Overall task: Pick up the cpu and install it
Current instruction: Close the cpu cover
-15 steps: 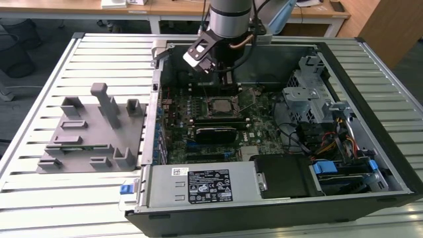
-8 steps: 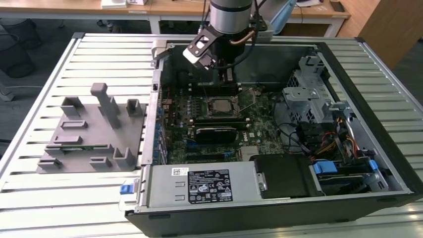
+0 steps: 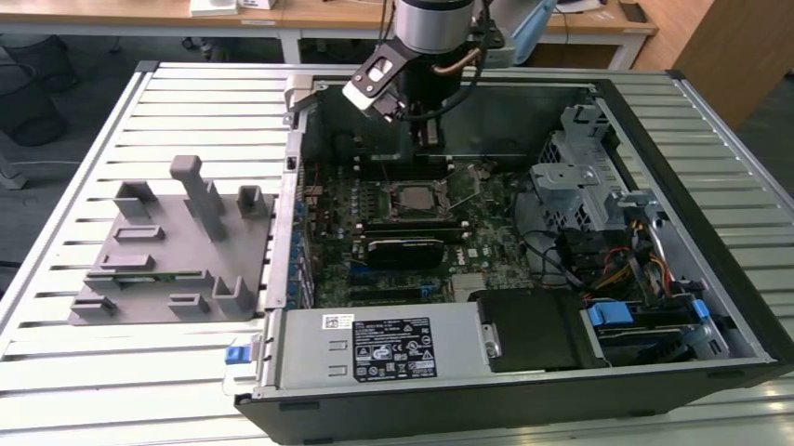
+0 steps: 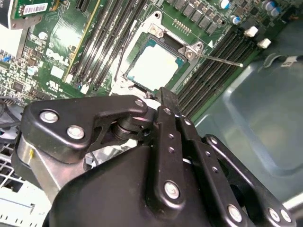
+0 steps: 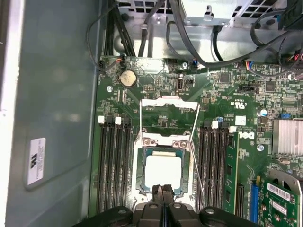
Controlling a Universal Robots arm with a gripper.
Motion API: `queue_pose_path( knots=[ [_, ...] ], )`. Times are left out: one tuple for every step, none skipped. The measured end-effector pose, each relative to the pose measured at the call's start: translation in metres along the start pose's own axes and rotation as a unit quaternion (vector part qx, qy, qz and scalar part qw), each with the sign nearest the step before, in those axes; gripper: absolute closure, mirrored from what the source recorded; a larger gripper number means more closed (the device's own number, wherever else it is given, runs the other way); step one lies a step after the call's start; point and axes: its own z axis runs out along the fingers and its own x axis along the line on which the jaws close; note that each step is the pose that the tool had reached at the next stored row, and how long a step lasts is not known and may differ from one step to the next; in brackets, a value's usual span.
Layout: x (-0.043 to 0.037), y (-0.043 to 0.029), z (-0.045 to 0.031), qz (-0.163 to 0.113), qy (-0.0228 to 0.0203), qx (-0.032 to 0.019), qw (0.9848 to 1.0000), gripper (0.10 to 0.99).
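Observation:
The cpu (image 5: 162,171), a small square chip with a silvery-white top, lies flat inside the motherboard socket (image 5: 140,177); in the second wrist view the cpu (image 4: 154,66) shows the same way. The socket's metal load frame (image 5: 168,108) stands flipped open and its thin lever (image 4: 222,59) is swung out. My gripper (image 5: 162,190) hovers just above one edge of the chip, fingers pressed together with nothing between them. In the exterior view my gripper (image 3: 429,141) hangs inside the open computer case, over the socket (image 3: 414,198).
Memory slots (image 5: 113,165) flank the socket on both sides. Case walls (image 3: 447,85), a drive cage (image 3: 577,177), cables (image 3: 596,265) and the power supply (image 3: 372,348) ring the board. A grey fixture (image 3: 167,251) sits on the slatted table at the exterior view's left.

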Motion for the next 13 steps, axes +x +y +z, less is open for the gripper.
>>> queue_pose_path(
  knots=[
    [0.0,0.0001,-0.0016,0.0,0.0014,-0.0001,1.0,0.98],
    [-0.0001,0.0001,-0.0026,0.0,0.0031,-0.0002,1.0,0.98],
    [-0.0006,0.0001,-0.0027,0.0,0.0046,-0.0002,1.0,0.98],
    [-0.0017,0.0,-0.0028,0.0,0.0058,-0.0002,1.0,0.98],
    [-0.0038,-0.0001,-0.0029,0.0,0.007,-0.0003,1.0,0.98],
    [-0.0057,-0.0002,-0.003,0.0,0.0073,-0.0003,1.0,0.98],
    [-0.0077,-0.0002,-0.003,0.0,0.0075,-0.0003,1.0,0.98],
    [-0.0098,-0.0003,-0.003,0.0,0.0076,-0.0003,1.0,0.98],
    [-0.0115,-0.0004,-0.003,0.0,0.0077,-0.0003,1.0,0.98],
    [-0.0131,-0.0005,-0.003,0.0,0.0077,-0.0003,1.0,0.98],
    [-0.0147,-0.0006,-0.003,0.0,0.0078,-0.0003,1.0,0.98],
    [-0.0156,-0.0006,-0.003,0.0,0.0082,-0.0003,1.0,0.98],
    [-0.0163,-0.0006,-0.0031,0.0,0.0091,-0.0003,1.0,0.98]
  ],
)
